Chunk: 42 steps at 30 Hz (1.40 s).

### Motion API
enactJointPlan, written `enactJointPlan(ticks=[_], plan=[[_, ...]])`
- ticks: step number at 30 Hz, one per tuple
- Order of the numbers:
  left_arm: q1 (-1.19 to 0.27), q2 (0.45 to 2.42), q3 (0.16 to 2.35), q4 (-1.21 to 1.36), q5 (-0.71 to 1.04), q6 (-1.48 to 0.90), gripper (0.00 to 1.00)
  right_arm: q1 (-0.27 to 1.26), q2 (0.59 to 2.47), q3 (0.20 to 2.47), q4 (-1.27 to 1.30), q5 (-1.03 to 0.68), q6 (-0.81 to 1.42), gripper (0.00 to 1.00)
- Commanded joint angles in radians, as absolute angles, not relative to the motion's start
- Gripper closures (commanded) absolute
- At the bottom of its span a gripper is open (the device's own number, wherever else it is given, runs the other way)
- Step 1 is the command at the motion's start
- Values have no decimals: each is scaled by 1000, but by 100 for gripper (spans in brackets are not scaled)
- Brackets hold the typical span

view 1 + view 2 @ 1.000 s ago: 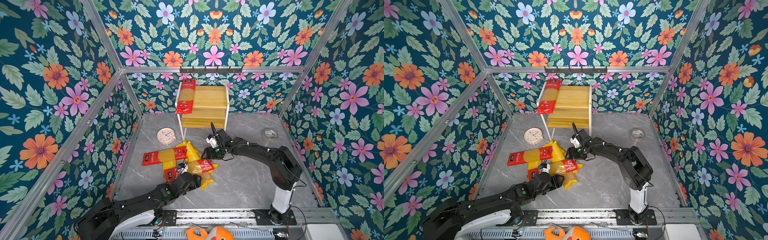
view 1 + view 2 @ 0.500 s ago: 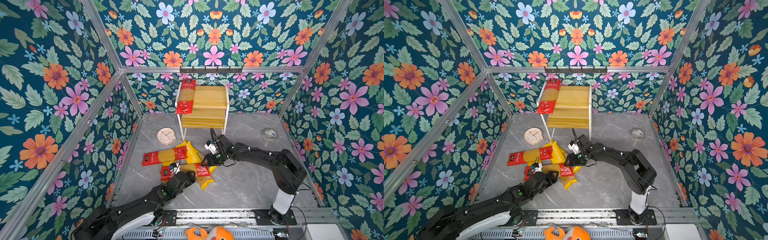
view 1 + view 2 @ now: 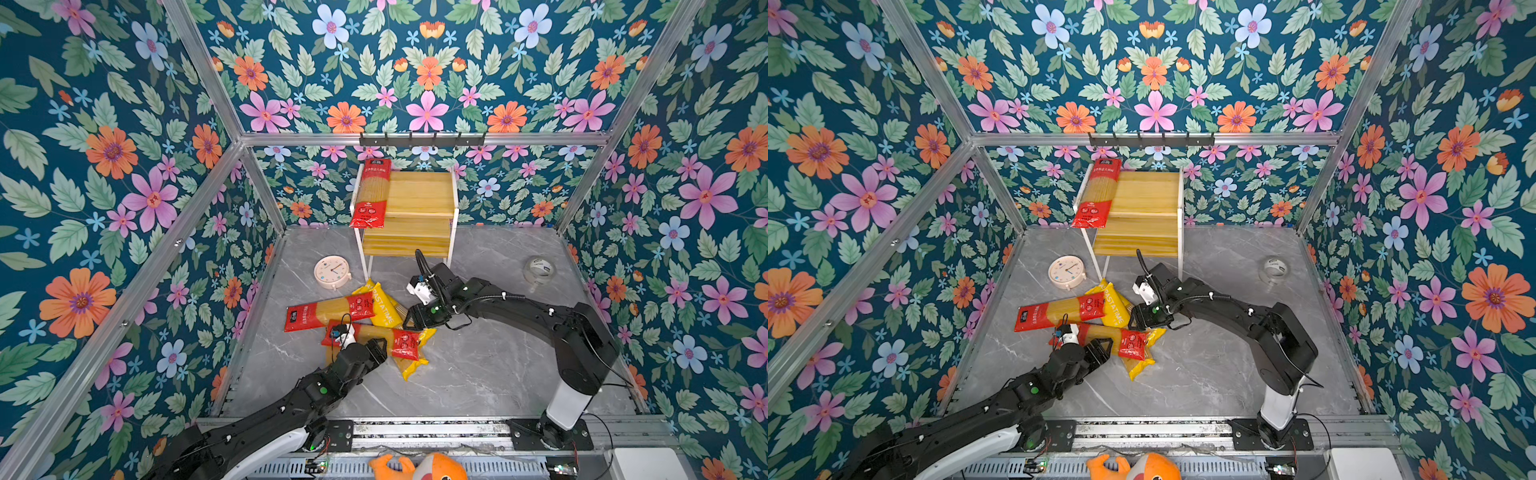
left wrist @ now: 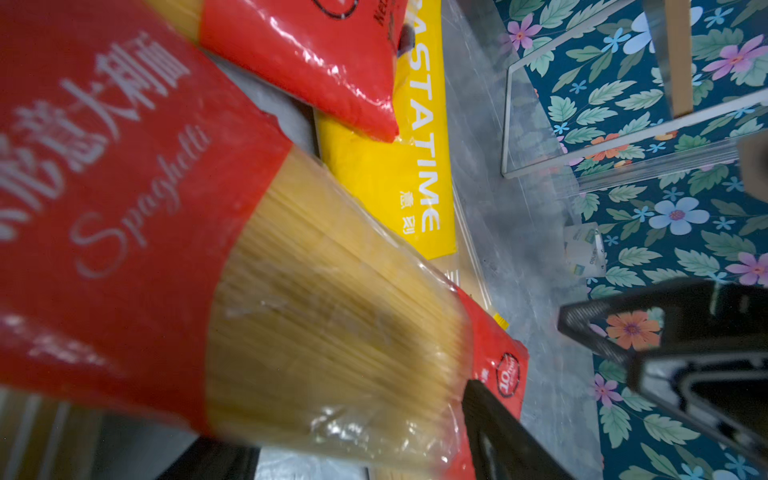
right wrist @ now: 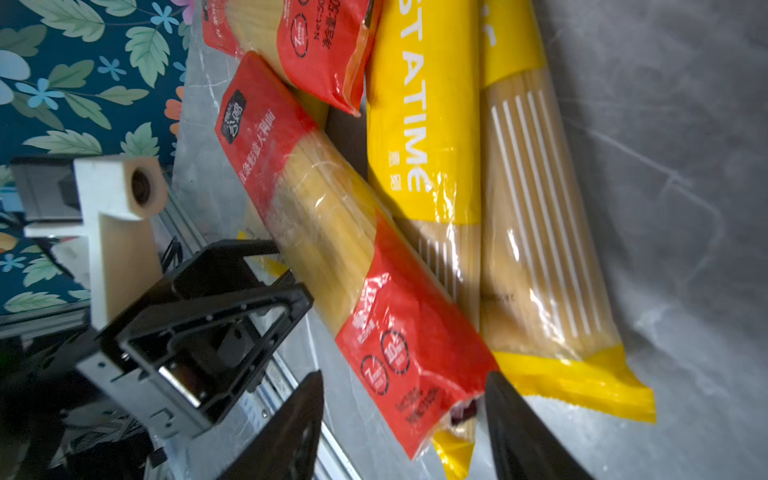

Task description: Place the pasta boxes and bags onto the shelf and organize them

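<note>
One red-ended spaghetti packet [image 3: 370, 195] lies on the left of the shelf's [image 3: 419, 195] top tier. On the floor, a pile holds a red packet [image 3: 328, 316], yellow PASTATIME packets [image 3: 384, 307] and a top red packet [image 3: 399, 340] [image 5: 332, 232]. My left gripper [image 3: 376, 347] [image 4: 353, 449] is open, its fingers [image 5: 249, 282] pushed against that top packet's clear middle. At the same packet's red end, my right gripper [image 3: 413, 326] [image 5: 403, 415] stands open, with a gap on one side.
A round clock [image 3: 331, 272] sits left of the shelf legs. A roll of clear tape [image 3: 539, 270] lies at the back right. A black hook rail [image 3: 422, 139] runs above the shelf. An orange plush toy [image 3: 419, 467] lies at the front rail.
My right gripper has stayed at the top red packet's end. My left gripper shifted left, then back to the packet's middle. The packet turned, its right end toward the front and its left end toward the back.
</note>
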<state>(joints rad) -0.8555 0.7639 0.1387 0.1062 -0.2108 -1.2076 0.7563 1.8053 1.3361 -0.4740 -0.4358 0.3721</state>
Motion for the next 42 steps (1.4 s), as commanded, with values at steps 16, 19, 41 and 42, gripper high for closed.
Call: enactJointPlan(ticks=[16, 19, 41, 42], plan=[[-858, 888, 40, 416, -238, -1306, 45, 815, 1942, 1400, -471, -592, 345, 43], [-858, 873, 35, 420, -242, -1311, 53, 816, 1953, 1375, -433, -646, 365, 45], [-909, 775, 60, 430, -236, -1315, 60, 818, 1866, 1333, -469, -653, 243, 97], [-913, 773, 62, 433, -236, -1312, 60, 819, 1852, 1324, -465, -652, 235, 99]])
